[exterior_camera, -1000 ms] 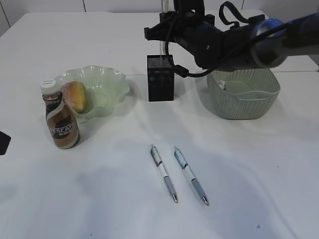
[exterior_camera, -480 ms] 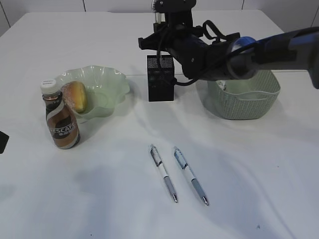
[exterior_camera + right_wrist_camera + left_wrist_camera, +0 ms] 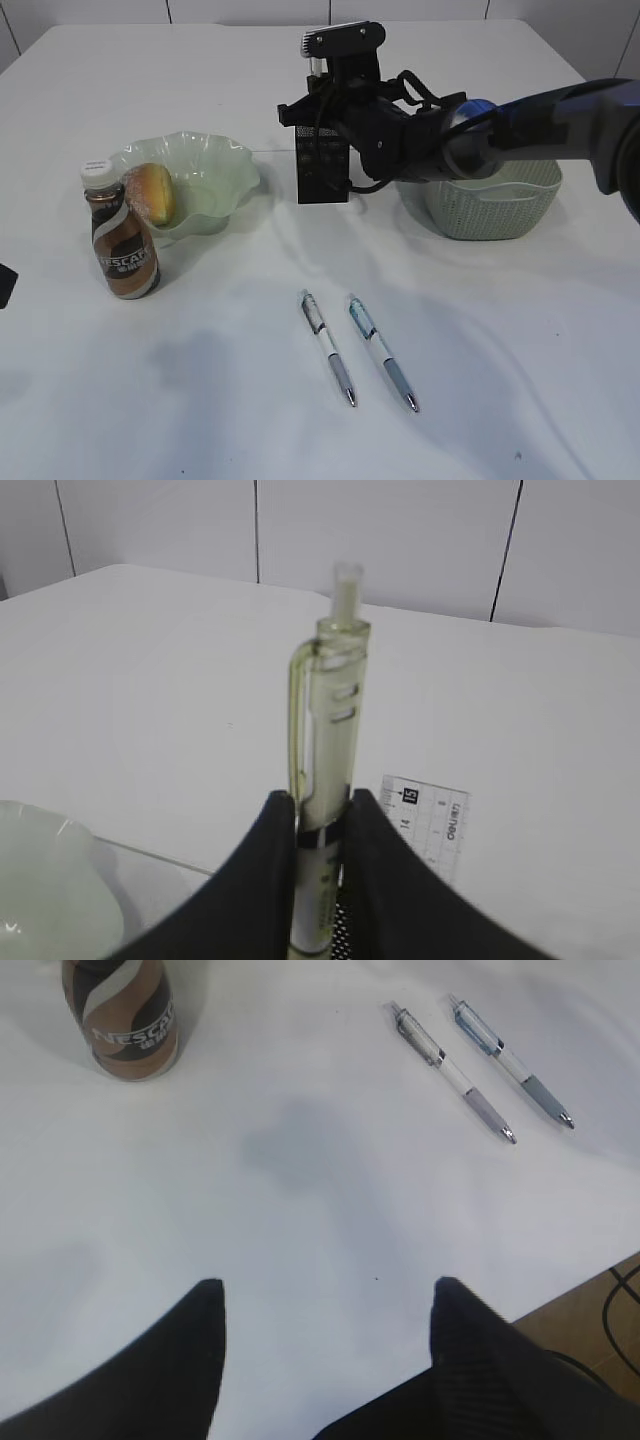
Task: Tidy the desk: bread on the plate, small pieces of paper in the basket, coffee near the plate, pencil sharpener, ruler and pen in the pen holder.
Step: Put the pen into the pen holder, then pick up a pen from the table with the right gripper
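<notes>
My right gripper (image 3: 322, 800) is shut on a yellow-green pen (image 3: 330, 710), held upright directly over the black mesh pen holder (image 3: 322, 170). A clear ruler (image 3: 432, 820) stands in that holder. Two more pens (image 3: 328, 346) (image 3: 382, 351) lie side by side on the table in front. The bread (image 3: 150, 193) lies on the green plate (image 3: 215, 170), and the coffee bottle (image 3: 120, 235) stands just in front of it. My left gripper (image 3: 327, 1285) hangs open over bare table, short of the coffee (image 3: 122, 1010) and the pens (image 3: 452, 1073). The pencil sharpener and small pieces of paper are out of view.
The pale green basket (image 3: 495, 205) stands right of the pen holder, partly behind my right arm (image 3: 480, 135). The table's edge and a cable on a brown floor (image 3: 600, 1310) show at the lower right of the left wrist view.
My right arm has come down with the pen, right over the pen holder. The left gripper has stayed put.
</notes>
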Controlling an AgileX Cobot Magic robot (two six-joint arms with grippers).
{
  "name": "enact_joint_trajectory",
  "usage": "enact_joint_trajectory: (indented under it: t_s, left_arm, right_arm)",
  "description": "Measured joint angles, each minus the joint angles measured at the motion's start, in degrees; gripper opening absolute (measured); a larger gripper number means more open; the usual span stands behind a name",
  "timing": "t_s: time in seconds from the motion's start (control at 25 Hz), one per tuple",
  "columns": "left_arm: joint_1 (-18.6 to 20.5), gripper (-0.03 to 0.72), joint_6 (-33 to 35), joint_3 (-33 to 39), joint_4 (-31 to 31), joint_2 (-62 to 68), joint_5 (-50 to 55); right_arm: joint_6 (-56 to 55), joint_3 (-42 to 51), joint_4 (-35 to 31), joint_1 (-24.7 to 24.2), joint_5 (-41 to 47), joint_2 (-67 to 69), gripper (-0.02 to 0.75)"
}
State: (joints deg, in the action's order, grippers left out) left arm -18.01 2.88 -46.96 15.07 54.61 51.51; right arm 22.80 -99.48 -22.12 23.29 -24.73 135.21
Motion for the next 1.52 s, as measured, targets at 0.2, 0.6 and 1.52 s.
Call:
enact_joint_trajectory:
  t_s: [0.2, 0.6, 1.52]
  left_arm:
    - [0.0, 0.456, 0.0, 0.0, 0.0, 0.0, 0.0]
    - [0.0, 0.456, 0.0, 0.0, 0.0, 0.0, 0.0]
    - [0.0, 0.456, 0.0, 0.0, -0.1, 0.0, 0.0]
  right_arm:
    - [0.0, -0.2, 0.0, 0.0, 0.0, 0.0, 0.267]
    - [0.0, -0.2, 0.0, 0.0, 0.4, -0.6, 0.493]
    - [0.0, -0.2, 0.8, 0.0, 53.1, -24.6, 0.463]
